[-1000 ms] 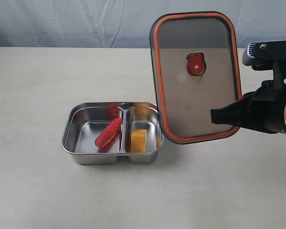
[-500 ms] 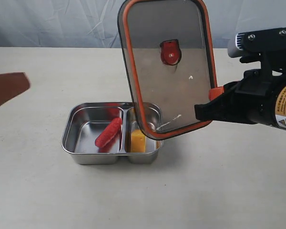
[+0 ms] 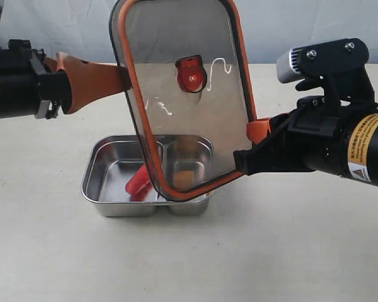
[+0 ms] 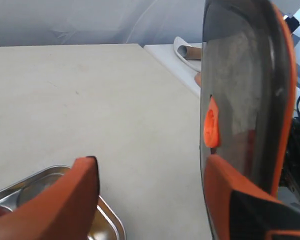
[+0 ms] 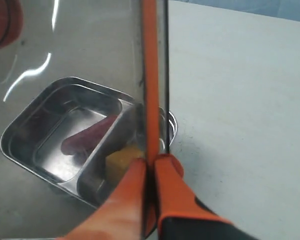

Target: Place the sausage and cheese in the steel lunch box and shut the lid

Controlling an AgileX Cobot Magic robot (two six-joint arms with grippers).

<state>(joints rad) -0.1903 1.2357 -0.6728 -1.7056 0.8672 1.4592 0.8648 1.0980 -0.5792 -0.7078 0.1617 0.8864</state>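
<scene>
So the lid is up in the air over the steel lunch box, standing nearly on edge and tipped a bit, with its orange-rimmed underside facing the exterior camera and the little orange valve tab showing through near the top. The right gripper has it by the lower part of the right-hand edge. In the right wrist view both orange fingers are pinched flat on the rim with no gap, so that's a firm hold. The left gripper is reaching in from the left at the upper part of the lid's left-hand edge. Its jaws are spread wide in the left wrist view, and one finger sits right up against the lid while the other hangs well apart from it over the box. I honestly can't tell if that near finger is actually touching. The box itself sits flat on the pale table, uncovered. The sausage lies at a slant in the bigger left compartment, half peeking out past the lid's edge. The cheese is in the smaller right compartment, and you only see it through the smoky plastic. The lid's bottom corner hangs low in front of the box's rim in the exterior view, though whether it's resting on it I can't say.
</scene>
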